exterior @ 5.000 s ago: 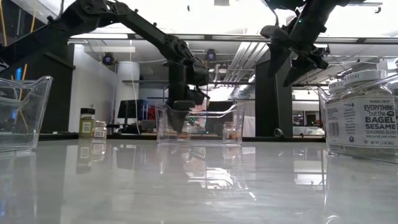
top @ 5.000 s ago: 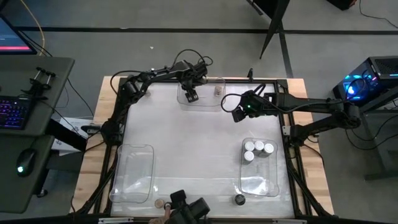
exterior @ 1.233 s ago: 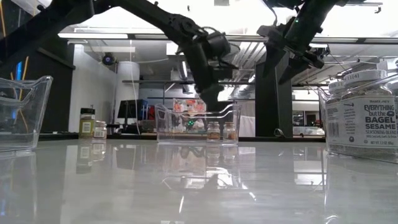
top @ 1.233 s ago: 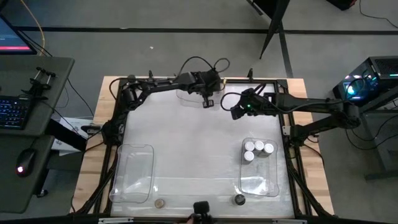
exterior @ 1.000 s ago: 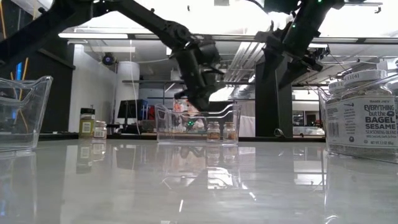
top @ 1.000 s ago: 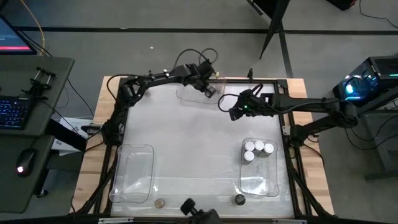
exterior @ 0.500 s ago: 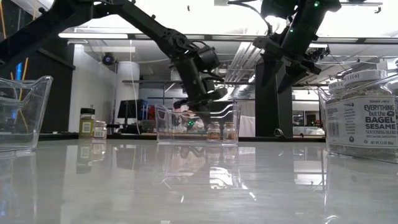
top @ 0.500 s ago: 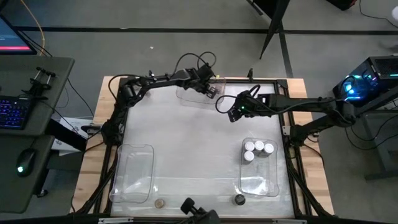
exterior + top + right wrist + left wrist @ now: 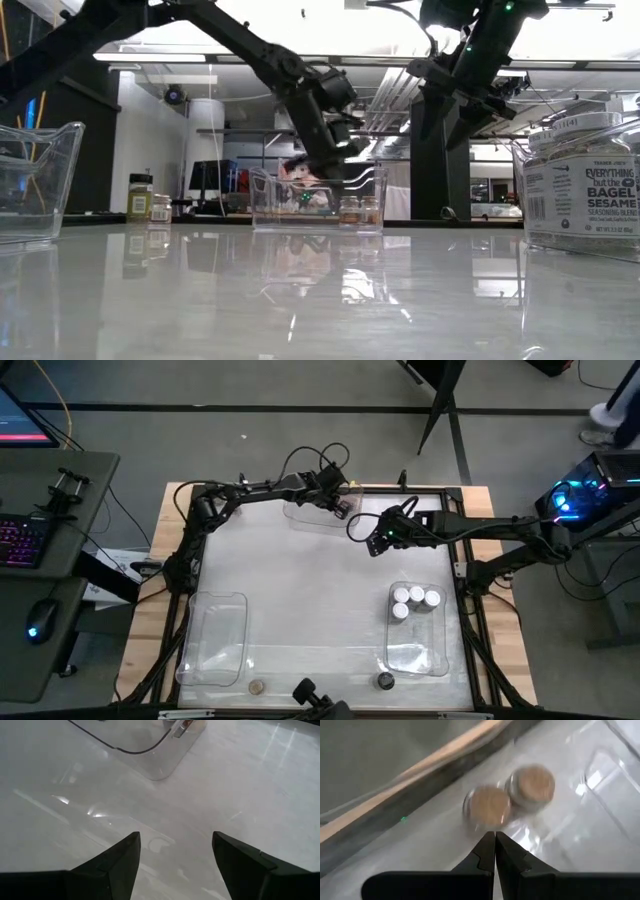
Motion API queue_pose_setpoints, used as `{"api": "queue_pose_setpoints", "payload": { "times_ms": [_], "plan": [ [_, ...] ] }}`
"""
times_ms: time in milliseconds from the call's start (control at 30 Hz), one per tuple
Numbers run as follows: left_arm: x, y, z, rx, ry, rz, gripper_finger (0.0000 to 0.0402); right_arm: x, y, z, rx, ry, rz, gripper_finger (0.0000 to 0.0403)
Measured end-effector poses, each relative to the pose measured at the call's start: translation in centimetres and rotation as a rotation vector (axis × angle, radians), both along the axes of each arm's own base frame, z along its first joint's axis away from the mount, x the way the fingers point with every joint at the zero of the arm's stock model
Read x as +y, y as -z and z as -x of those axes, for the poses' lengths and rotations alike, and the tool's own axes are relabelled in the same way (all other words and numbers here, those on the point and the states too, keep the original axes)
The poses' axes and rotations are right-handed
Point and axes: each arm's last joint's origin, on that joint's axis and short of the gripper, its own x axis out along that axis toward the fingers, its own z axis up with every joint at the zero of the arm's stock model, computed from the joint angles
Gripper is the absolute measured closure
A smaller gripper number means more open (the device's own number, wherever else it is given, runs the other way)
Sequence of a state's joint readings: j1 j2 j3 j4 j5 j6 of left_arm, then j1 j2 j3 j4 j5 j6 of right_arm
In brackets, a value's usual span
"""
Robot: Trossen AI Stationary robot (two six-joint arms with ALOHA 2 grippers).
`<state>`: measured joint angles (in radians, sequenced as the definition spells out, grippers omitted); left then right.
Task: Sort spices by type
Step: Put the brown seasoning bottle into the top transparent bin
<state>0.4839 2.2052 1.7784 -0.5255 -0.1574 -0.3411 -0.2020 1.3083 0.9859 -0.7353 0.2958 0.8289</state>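
Left gripper (image 9: 495,851) closed, empty, over two tan-lidded jars (image 9: 489,807) in the far bin (image 9: 305,515). Right gripper (image 9: 175,852) open, empty, above bare table (image 9: 300,590).

Two tan-lidded round spice jars (image 9: 510,797) are sitting side by side in the clear rectangular plastic far bin (image 9: 305,517); four white-lidded round jars (image 9: 414,601) are sitting in the clear rectangular right bin (image 9: 420,655).
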Motion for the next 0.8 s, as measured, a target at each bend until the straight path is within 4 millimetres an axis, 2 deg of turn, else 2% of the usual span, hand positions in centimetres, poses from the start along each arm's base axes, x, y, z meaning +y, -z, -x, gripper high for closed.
{"api": "queue_pose_setpoints", "payload": {
  "times_ms": [100, 233, 333, 400, 467, 533, 633, 700, 800],
  "plan": [
    [-0.7, -2.4, 1.2, 0.063, 0.067, -0.004, 0.0401, 0.0, 0.0, 0.0, 0.002, -0.005, 0.003, 0.016],
    [-1.5, -7.2, 4.1, 0.101, 0.145, -0.053, 0.0401, 0.0, 0.0, 0.0, 0.005, -0.02, 0.011, 0.016],
    [-1.8, -10.6, 7.3, 0.073, 0.087, -0.132, 0.0401, 0.0, -0.1, -0.1, 0.001, -0.021, 0.012, 0.016],
    [-1.9, -12.1, 10.2, 0.076, 0.008, -0.203, 0.0401, -0.1, -0.1, -0.1, -0.005, -0.02, 0.014, 0.016],
    [-2.0, -12.7, 13.3, 0.12, -0.056, -0.262, 0.0401, -0.1, -0.1, -0.2, -0.014, -0.022, 0.013, 0.016],
    [-2.1, -12.4, 16.5, 0.188, -0.076, -0.276, 0.0401, -0.1, -0.2, -0.3, -0.027, -0.024, 0.012, 0.016],
    [-2.3, -11.1, 20.8, 0.29, -0.052, -0.18, 0.0401, -0.1, -0.3, -0.5, -0.049, -0.029, 0.009, 0.016],
    [-1.9, -10.5, 22.3, 0.29, -0.051, -0.111, 0.0401, -0.1, -0.3, -0.6, -0.062, -0.03, 0.01, 0.016],
    [-0.9, -9.6, 23.3, 0.357, -0.025, -0.058, 0.0388, -0.1, -0.4, -0.7, -0.079, -0.031, 0.012, 0.016]
  ]
}}
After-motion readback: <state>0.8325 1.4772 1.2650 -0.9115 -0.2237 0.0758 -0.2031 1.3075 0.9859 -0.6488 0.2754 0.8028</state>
